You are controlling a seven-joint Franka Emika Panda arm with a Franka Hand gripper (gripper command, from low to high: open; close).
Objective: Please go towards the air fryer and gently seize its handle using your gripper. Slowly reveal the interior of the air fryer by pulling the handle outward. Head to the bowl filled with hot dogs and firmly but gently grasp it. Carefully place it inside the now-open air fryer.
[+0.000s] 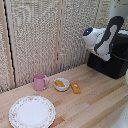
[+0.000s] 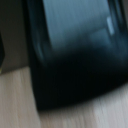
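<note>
A pale woven screen in wooden frames backs a light wooden worktop with plank seams. The air fryer, a large black box, stands at the exterior view's right, near the back of the worktop. The white and grey robot arm leans over its front upper corner, and the tool itself is hidden there, so I cannot tell whether its fingers are spread or pressed together; the handle cannot be made out either. In the wrist view, the air fryer's glossy dark body fills most of the picture, blurred, with a strip of worktop beneath it. Well apart from the appliance, toward the middle of the worktop, sits the bowl filled with hot dogs, with a pink mug just beside it, a loose orange-yellow chunk near it on the other side, and a large floral-rimmed plate nearer the front.
</note>
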